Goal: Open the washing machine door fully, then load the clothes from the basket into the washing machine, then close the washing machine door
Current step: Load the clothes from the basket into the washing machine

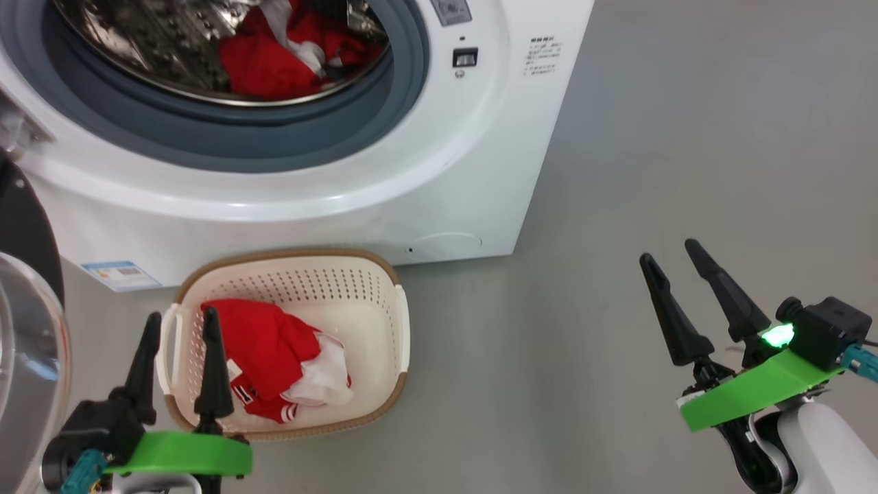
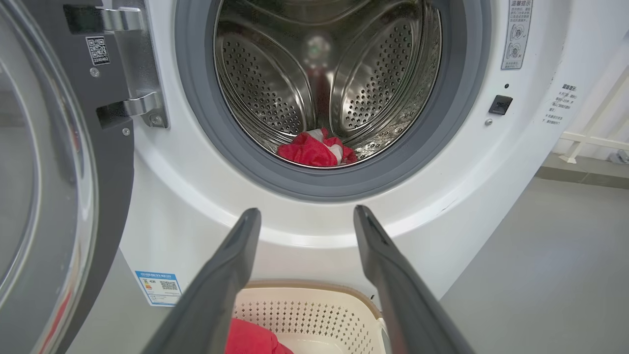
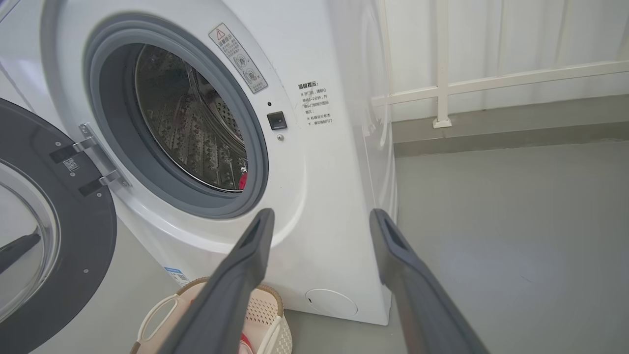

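The washing machine stands with its door swung wide open to the left. A red and white garment lies in the steel drum. More of the clothes, red with white panels and striped cuffs, lie in the cream basket on the floor before the machine. My left gripper hovers open above the basket's left rim, empty. My right gripper is open and empty over bare floor to the right of the machine.
Grey floor spreads to the right of the machine. A white railing runs along the wall behind it. The open door's glass bowl bulges at the left edge of the head view, close to my left arm.
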Motion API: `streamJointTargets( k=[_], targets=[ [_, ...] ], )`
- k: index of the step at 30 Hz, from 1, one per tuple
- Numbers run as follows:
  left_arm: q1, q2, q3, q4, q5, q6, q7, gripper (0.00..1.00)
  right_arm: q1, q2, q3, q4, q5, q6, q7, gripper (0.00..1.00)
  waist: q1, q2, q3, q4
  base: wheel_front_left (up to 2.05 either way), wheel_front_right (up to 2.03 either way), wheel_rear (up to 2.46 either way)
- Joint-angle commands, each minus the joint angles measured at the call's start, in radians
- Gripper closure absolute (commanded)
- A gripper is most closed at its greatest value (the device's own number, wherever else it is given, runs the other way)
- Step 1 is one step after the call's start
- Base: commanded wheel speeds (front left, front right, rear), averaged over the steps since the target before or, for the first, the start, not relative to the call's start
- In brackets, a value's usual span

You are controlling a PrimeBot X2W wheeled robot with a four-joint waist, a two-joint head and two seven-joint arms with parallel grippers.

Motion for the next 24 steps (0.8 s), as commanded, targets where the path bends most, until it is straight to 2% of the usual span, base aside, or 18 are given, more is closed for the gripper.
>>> streamJointTargets(
  k=[1, 15, 24],
  targets=[
    [-0.036, 0.012, 0.028, -0.015, 0.009, 0.003, -0.005, 0.0, -0.018, -0.012, 0.012, -0.028, 0.002, 0.002, -0.005, 0.0, 0.0, 0.0, 0.035, -0.002, 0.0, 0.0, 0.0],
    [-0.126, 0.012, 0.037, 0.06, 0.02, -0.005, -0.005, 0.0, -0.072, -0.015, 0.009, -0.048, 0.005, 0.002, -0.005, 0.0, 0.0, 0.0, 0.157, -0.016, 0.0, 0.0, 0.0],
    [-0.231, 0.024, 0.041, 0.171, 0.039, -0.012, -0.005, 0.0, -0.117, -0.012, 0.009, -0.068, 0.005, 0.002, -0.005, 0.0, 0.0, 0.0, 0.259, -0.029, 0.0, 0.0, 0.0]
  ],
)
